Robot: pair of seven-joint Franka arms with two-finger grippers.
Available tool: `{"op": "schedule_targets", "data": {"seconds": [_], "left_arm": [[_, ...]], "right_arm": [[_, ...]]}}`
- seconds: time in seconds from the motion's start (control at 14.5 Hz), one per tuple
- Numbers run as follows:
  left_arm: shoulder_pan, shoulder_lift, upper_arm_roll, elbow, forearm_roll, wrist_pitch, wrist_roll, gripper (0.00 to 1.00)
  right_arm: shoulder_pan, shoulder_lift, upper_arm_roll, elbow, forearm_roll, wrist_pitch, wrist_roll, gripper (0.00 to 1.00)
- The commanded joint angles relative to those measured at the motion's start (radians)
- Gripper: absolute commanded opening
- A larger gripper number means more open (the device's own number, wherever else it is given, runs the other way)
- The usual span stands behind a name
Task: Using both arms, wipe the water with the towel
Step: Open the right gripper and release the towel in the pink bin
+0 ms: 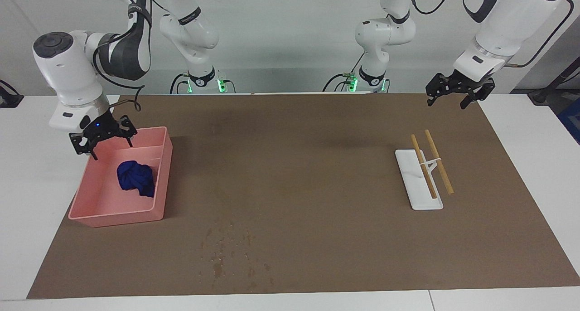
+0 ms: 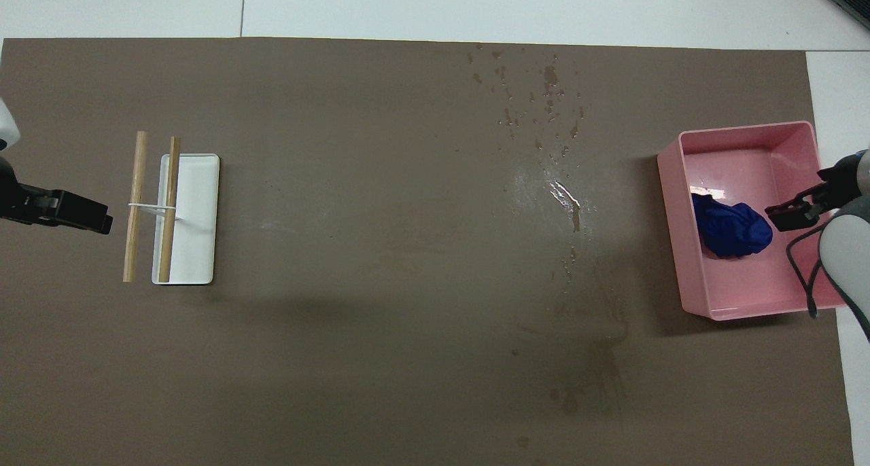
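Note:
The blue towel (image 1: 136, 178) lies as a crumpled wad in the pink tub (image 1: 118, 218) at the right arm's end of the brown mat; it also shows in the overhead view (image 2: 733, 229). The water (image 1: 225, 253) is a scatter of small wet specks on the mat, in a long band beside the tub, and shows glossy in the overhead view (image 2: 547, 92). My right gripper (image 1: 112, 150) hangs open and empty over the tub's outer side, above the towel and apart from it (image 2: 792, 213). My left gripper (image 1: 447, 103) waits open and empty over the mat's edge at the left arm's end (image 2: 92, 218).
A white tray-like stand (image 1: 419, 197) carrying two wooden sticks (image 1: 438, 161) sits on the mat at the left arm's end, also in the overhead view (image 2: 197, 248). The brown mat (image 1: 299, 166) covers most of the white table.

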Motion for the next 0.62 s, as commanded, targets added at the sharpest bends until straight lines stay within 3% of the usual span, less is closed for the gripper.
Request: {"op": "schedule_targets", "data": {"seconds": [0.0, 0.35, 0.55], "left_arm": [[0.001, -0.019, -0.001, -0.020, 0.018, -0.005, -0.004, 1.00], [0.001, -0.019, -0.001, -0.020, 0.018, -0.005, -0.004, 1.00], [0.001, -0.019, -0.001, -0.020, 0.018, -0.005, -0.004, 1.00]], "right_arm": [[0.002, -0.010, 0.022, 0.099, 0.044, -0.125, -0.003, 1.00], [0.004, -0.007, 0.085, 0.267, 0.104, -0.342, 0.204, 1.00], [0.065, -0.008, 0.091, 0.262, 0.106, -0.354, 0.349, 1.00]]}}
